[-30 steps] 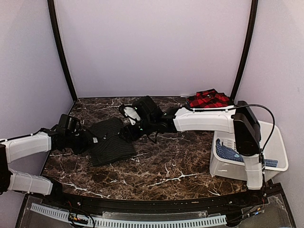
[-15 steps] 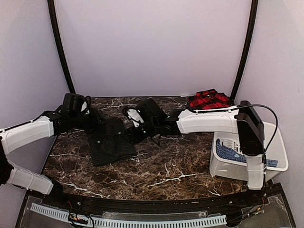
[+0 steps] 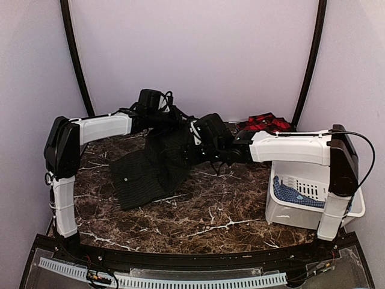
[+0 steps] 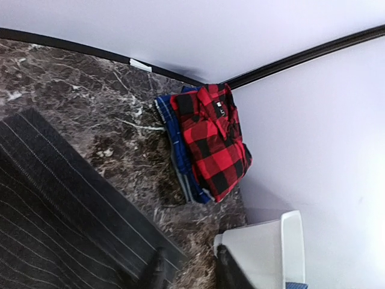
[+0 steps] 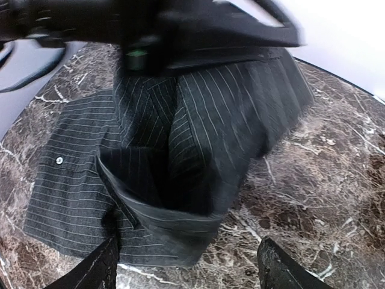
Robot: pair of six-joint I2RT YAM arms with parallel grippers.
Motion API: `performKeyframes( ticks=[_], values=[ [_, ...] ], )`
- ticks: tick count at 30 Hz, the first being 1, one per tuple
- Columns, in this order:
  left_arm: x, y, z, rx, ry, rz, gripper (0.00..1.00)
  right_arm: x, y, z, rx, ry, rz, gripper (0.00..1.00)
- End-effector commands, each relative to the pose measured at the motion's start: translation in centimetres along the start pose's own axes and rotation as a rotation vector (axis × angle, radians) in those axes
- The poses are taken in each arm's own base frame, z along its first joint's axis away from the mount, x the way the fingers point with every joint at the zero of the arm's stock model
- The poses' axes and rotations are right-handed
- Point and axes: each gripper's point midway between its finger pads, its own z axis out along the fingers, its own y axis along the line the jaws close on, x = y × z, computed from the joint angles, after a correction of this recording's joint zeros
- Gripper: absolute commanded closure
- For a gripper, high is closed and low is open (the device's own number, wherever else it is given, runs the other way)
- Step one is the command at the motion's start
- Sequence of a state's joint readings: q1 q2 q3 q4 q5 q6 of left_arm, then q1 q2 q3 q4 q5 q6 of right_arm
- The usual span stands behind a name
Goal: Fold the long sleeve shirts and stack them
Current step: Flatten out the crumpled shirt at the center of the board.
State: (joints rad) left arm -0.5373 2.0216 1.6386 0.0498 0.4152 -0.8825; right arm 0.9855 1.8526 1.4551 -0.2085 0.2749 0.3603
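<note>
The dark pinstriped shirt is spread left of the middle of the surface, with its far right part drawn up off the marble and pinched in the left pincer, whose fingers are pressed nearly together on the cloth. The grip is judged to be kept high so that the raised flap can be carried to the right, away from the flat part, and spread open. The right pincer is held spread wide just above the same shirt, beside the raised flap, and nothing is gripped by it. It appears to be placed there so that the lower layer can be pinned or the flap guided. A small white button is seen on the flat layer. The red-and-black plaid shirt is seen folded in the far right corner, laid on a blue striped garment and well apart from the dark one. That corner is taken to be the stacking place, so the dark shirt is neither folded nor stacked yet. A white bin is set at the right edge, with a blue patterned cloth in it. The surface is made of dark brown marble veined in white, and it is enclosed by plain pale lilac walls, with black rods run up the two back corners.
</note>
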Motion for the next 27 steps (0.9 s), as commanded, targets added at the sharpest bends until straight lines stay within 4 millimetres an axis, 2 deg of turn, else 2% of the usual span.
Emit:
performKeyframes(
  ticks=[1,2,3,5,6,7,8,9,10,11,13,18,22,27],
  values=[
    [-1.1,-3.9,0.9,0.104,0.031,0.087,0.52,0.6,-0.9,-0.5,0.046,0.004,0.035,0.23],
    [-1.2,-3.9,0.8,0.091,0.031,0.091,0.46,0.8,-0.9,-0.5,0.045,0.009,0.037,0.23],
    [-2.0,-4.6,0.4,0.086,0.007,0.124,0.37,1.0,-0.8,-0.3,0.042,0.016,0.037,0.23],
    [-2.5,-4.3,-0.6,0.032,0.000,0.153,0.28,1.3,-0.6,0.1,0.035,0.031,0.036,0.23],
    [-3.2,-4.7,-1.6,0.027,-0.023,0.176,0.27,1.4,-0.4,0.4,0.028,0.037,0.037,0.23],
    [-3.3,-3.9,-2.0,-0.005,-0.031,0.172,0.26,1.4,-0.1,0.6,0.019,0.041,0.037,0.24],
    [-4.5,-4.1,-3.6,-0.018,-0.070,0.178,0.26,1.6,0.1,1.0,0.008,0.050,0.036,0.24],
    [-4.2,-2.4,-4.0,-0.052,-0.066,0.160,0.26,1.8,0.3,1.3,-0.001,0.056,0.036,0.25],
    [-5.5,-2.1,-5.8,-0.070,-0.108,0.155,0.26,1.8,0.7,1.7,-0.012,0.062,0.036,0.26],
    [-4.8,0.0,-6.1,-0.110,-0.095,0.132,0.26,1.9,1.0,2.0,-0.024,0.069,0.034,0.27],
    [-5.7,3.9,-8.9,-0.195,-0.131,0.091,0.27,2.2,1.7,2.7,-0.046,0.086,0.032,0.30],
    [-4.7,12.4,-14.3,-0.436,-0.151,0.057,0.28,2.9,4.0,3.9,-0.107,0.117,0.009,0.34],
    [-3.8,18.3,-17.6,-0.596,-0.137,0.017,0.29,4.0,6.3,5.0,-0.161,0.159,-0.017,0.35],
    [-2.4,24.2,-20.5,-0.752,-0.118,-0.054,0.27,5.7,9.0,6.3,-0.224,0.216,-0.045,0.35]
  ],
)
